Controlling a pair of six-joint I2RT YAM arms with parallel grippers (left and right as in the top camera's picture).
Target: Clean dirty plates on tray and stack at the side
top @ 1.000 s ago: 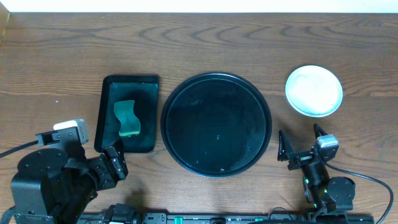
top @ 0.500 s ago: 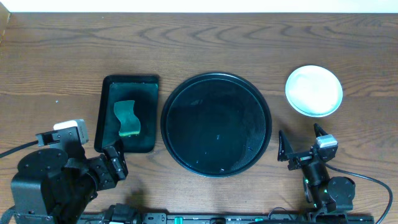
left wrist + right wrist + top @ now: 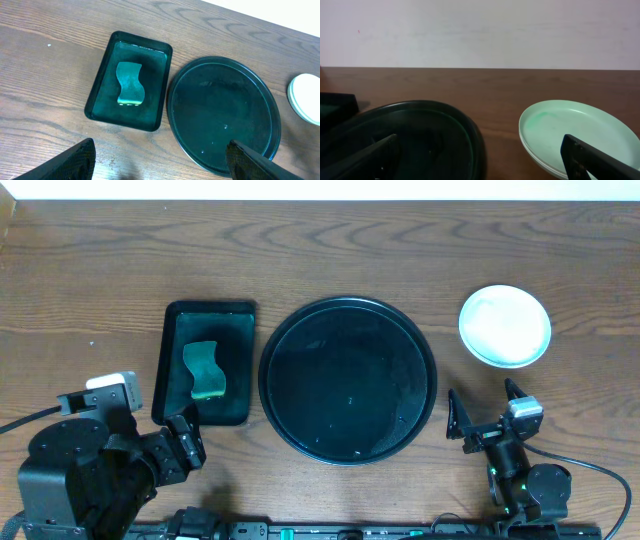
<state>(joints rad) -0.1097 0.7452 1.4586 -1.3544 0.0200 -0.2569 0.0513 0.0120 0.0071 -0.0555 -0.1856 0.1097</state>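
- since the plates sit in one stack on the worktop, right of the tray and apart from its rim, the stacking looks done
- the count in the stack is unclear from overhead; the right wrist view shows at least two rims, one on the other
- tray holds nothing, just a glossy black face with a few small light specks
- top plate face reads pale, with maybe a faint green tint on one side in the right wrist view; too weak to call it a smear
- handling guess: plates are stiff, light and smooth, and slick if damp from wiping
- plates are shallow, so the raised rim is the only hold, one finger over the lip and one under
- a sideways push would likely slide the whole stack
- right pincer is spread wide and empty, low at the near edge of the worktop, aimed at the gap between tray and plates, touching neither
- left pincer is spread wide and empty, at the near-left corner, angled down over the small rectangular tray
- green sponge lies in that small tray, just left of the big tray
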